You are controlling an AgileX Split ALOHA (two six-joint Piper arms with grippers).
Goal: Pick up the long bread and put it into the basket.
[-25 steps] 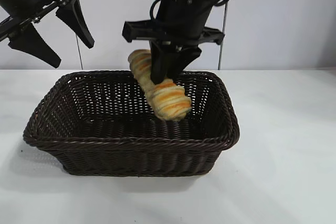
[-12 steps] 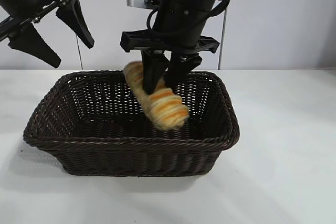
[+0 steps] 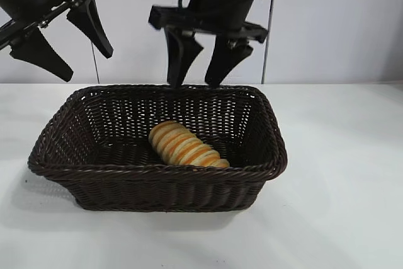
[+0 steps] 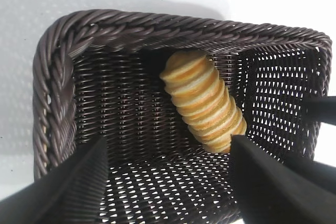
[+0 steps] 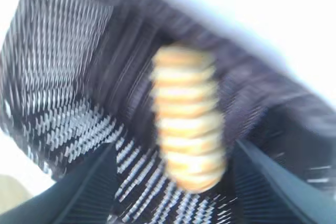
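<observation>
One elongated golden-tan loaf of long bread [image 3: 185, 146] with orange-brown stripes is counted. One large rectangular dark brown woven wicker basket [image 3: 157, 174] is counted. Two black robot arms are seen, each ending in one gripper: left gripper [image 3: 68, 41], right gripper [image 3: 198, 61]. One white desk [image 3: 340, 187] is counted.

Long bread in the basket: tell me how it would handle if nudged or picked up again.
The long bread looks rounded, so a sideways nudge might roll it. It lies straight across the basket floor, so probably fairly stiff. The ridges likely give the pincer purchase.
</observation>
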